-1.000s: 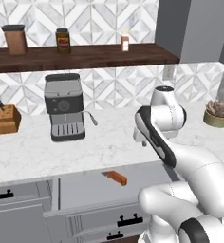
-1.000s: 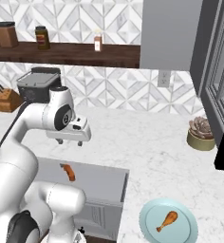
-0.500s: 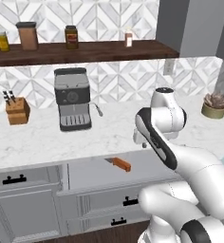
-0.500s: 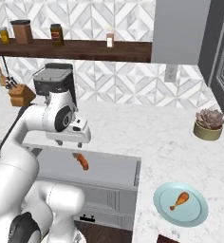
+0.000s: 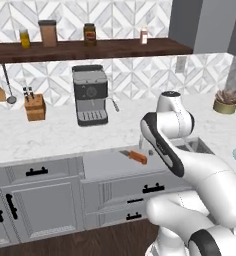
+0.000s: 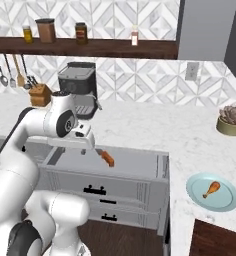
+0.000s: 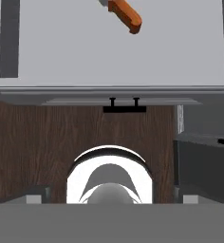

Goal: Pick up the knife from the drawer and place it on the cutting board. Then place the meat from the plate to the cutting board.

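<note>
Gripper (image 6: 86, 148): we see it hanging short of the open drawer (image 6: 135, 165), over the floor, pointing down; the pictures do not show the jaws clearly, and we take them as spread wide with nothing between them.
Knife (image 5: 134, 156): it lies flat on the drawer floor, well ahead of the gripper, apart from the fingers. In the hand view the orange-brown handle (image 7: 126, 14) sits near the top edge, so the knife is off the gripper's centre line.
Meat (image 6: 212, 188): it rests on the pale blue-green plate (image 6: 194, 192), well apart from the gripper, on the counter beyond the drawer's far end.
Cutting board (image 6: 220, 239): we judge the dark wooden slab near the plate to be it; well apart from the gripper.
Step in hand: we judge this as the approach to the knife, not yet a grasp.
Risk, offset: a straight descent from here would miss the handle, because the knife is well ahead of the fingers.
Risk, blade: closing on the short grey blade rather than the handle may let the knife slip or pivot.
Risk, drawer: a low approach could strike the drawer's front wall or floor.
Change from earlier frame: the whole scene has shifted across both base views, so the base has backed away from the counter and turned somewhat; the knife has kept its place in the drawer, and the gripper is short of the drawer.
</note>
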